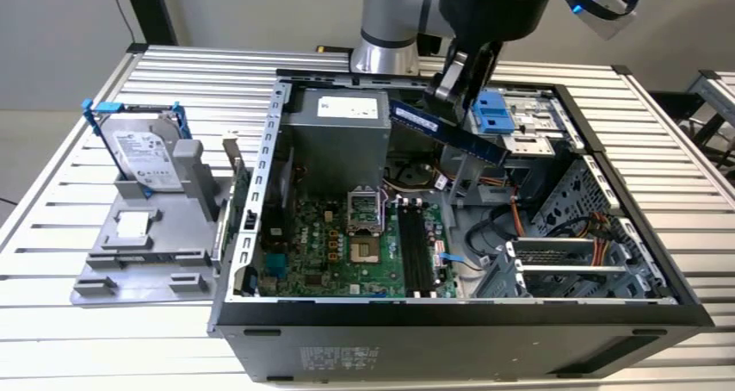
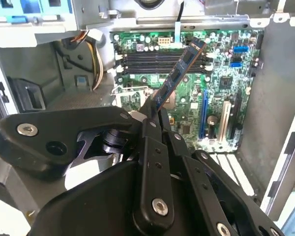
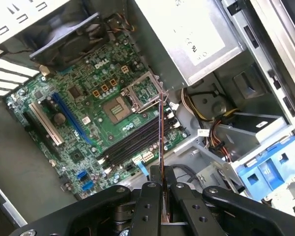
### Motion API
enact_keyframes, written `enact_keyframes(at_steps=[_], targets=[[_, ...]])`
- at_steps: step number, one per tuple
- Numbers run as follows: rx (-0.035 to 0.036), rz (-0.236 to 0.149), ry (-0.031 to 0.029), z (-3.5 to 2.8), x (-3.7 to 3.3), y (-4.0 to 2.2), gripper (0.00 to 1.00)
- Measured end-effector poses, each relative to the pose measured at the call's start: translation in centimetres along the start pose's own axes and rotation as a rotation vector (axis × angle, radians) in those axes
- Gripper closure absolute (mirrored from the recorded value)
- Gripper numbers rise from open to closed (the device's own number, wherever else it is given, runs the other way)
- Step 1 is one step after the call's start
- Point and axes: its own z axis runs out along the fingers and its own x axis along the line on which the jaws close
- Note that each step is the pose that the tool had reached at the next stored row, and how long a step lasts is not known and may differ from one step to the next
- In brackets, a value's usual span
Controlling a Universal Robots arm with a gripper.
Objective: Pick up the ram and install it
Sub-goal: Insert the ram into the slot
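Observation:
My gripper (image 1: pixel 456 105) hangs over the open computer case (image 1: pixel 460 318), shut on the ram (image 1: pixel 448 130), a long dark-blue stick held tilted above the case's back half. The motherboard (image 1: pixel 333 257) lies on the case floor, with its black memory slots (image 1: pixel 416 251) below the stick and nearer the front. In the second wrist view the ram (image 2: pixel 179 73) juts out from my gripper (image 2: pixel 151 114) toward the slots (image 2: pixel 160 59). The first wrist view has the ram (image 3: pixel 161 132) edge-on, rising from my gripper (image 3: pixel 163 178) across the slots (image 3: pixel 132 140).
A silver hard drive in a blue frame (image 1: pixel 144 154) stands on a grey fixture (image 1: pixel 150 257) left of the case, with a small square silver chip (image 1: pixel 134 226) beside it. Inside the case are the power supply (image 1: pixel 339 141), a blue bracket (image 1: pixel 491 114), cables and a drive cage (image 1: pixel 563 262).

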Motion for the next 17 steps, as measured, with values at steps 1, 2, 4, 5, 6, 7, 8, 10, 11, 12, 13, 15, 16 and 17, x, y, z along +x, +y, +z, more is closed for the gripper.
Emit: enact_keyframes(at_steps=[1, 2, 4, 5, 6, 7, 8, 10, 11, 12, 13, 15, 16, 17], targets=[[0.0011, 0.015, -0.0003, 0.0, 0.0, 0.0, 1.0], [0.0023, 0.031, -0.0006, 0.0, 0.0, 0.0, 1.0], [0.0044, 0.06, -0.0011, 0.0, 0.0, 0.0, 1.0], [0.0056, 0.075, -0.0015, 0.0, 0.0, 0.0, 1.0], [0.0067, 0.09, -0.0017, 0.0, 0.0, 0.0, 1.0], [0.0078, 0.105, -0.002, 0.0, 0.0, 0.0, 1.0], [0.0089, 0.12, -0.0022, 0.0, 0.0, 0.0, 1.0], [0.0112, 0.15, -0.0028, 0.0, 0.0, 0.0, 1.0], [0.0123, 0.165, -0.0031, 0.0, 0.0, 0.0, 1.0], [0.0134, 0.18, -0.0034, 0.0, 0.0, 0.0, 1.0], [0.0146, 0.195, -0.0036, 0.0, 0.0, 0.0, 1.0], [0.0167, 0.225, -0.0042, 0.0, 0.0, 0.0, 1.0], [0.0177, 0.238, -0.0044, 0.0, 0.0, 0.0, 1.0], [0.0187, 0.251, -0.0048, 0.0, 0.01, 0.01, 1.0]])
